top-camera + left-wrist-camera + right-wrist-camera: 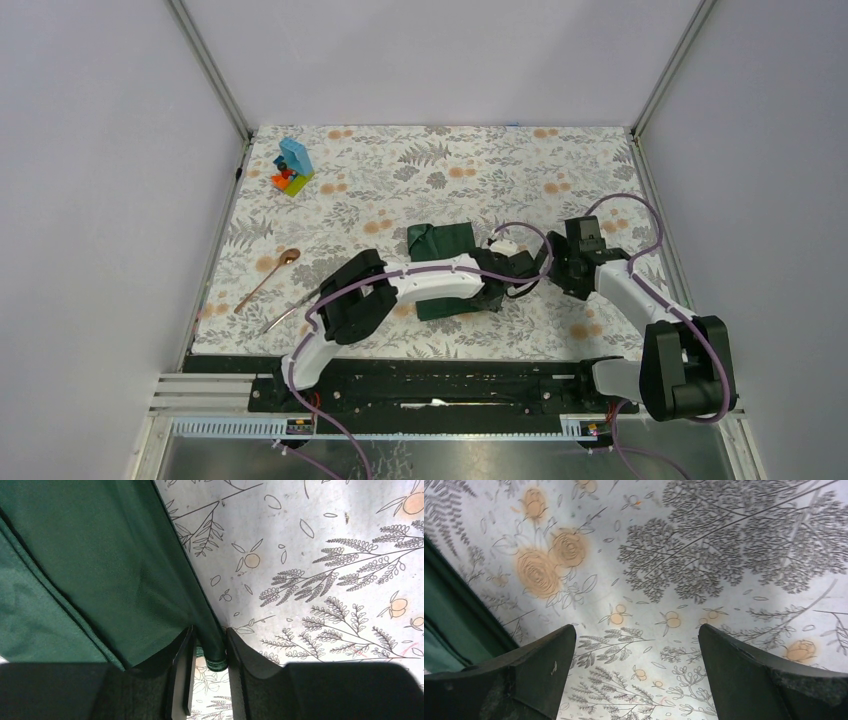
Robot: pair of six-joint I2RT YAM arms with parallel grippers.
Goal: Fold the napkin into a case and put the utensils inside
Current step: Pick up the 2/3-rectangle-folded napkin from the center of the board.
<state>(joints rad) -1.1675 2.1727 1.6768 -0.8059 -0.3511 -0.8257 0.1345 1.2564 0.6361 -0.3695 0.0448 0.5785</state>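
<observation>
The left gripper (210,639) is pinching a folded edge of the napkin (447,240) between nearly closed fingers, near the centre of the overhead frame. The right gripper (636,632) is hanging spread wide just beside it over the tablecloth (704,555), holding nothing. The utensils (264,283) are lying at the left, well apart.

One napkin (445,240), two utensils (265,281), one toy (293,168)

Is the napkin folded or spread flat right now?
Folded: the napkin shows overlapping green layers in the left wrist view, and the left gripper pinches its doubled edge.
</observation>
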